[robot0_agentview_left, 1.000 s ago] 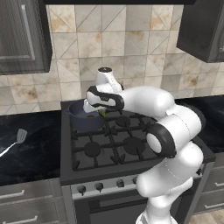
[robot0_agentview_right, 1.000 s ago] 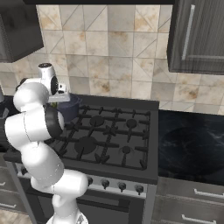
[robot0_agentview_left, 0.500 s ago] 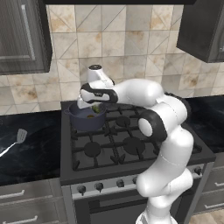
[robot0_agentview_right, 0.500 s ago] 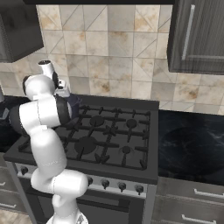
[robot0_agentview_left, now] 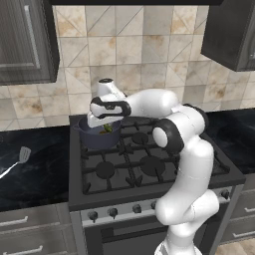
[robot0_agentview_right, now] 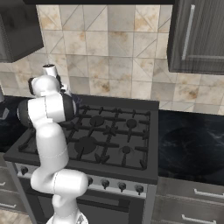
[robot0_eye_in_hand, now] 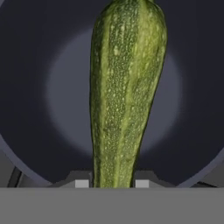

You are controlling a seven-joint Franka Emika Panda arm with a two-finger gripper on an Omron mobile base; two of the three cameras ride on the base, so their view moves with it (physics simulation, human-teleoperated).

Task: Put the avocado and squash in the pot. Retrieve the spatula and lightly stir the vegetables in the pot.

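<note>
The dark blue-grey pot (robot0_agentview_left: 95, 139) stands on the stove's back left burner. My gripper (robot0_agentview_left: 106, 124) hangs just above its opening, shut on the squash (robot0_agentview_left: 107, 129), whose green tip points down into the pot. In the hand view the squash (robot0_eye_in_hand: 124, 92) runs long and speckled green from between my fingertips (robot0_eye_in_hand: 82, 183) over the pot's dark floor (robot0_eye_in_hand: 57, 96). The spatula (robot0_agentview_left: 20, 157) lies on the black counter left of the stove, well away from my gripper. The avocado is hidden.
The stove (robot0_agentview_left: 144, 164) has black grates and a row of knobs (robot0_agentview_left: 113, 212) along its front. Black counters (robot0_agentview_right: 192, 144) flank it on both sides. Dark cabinets (robot0_agentview_left: 25, 40) hang above, against a tiled wall.
My arm has dipped slightly lower with the squash, still over the pot. The grip has stayed the same.
</note>
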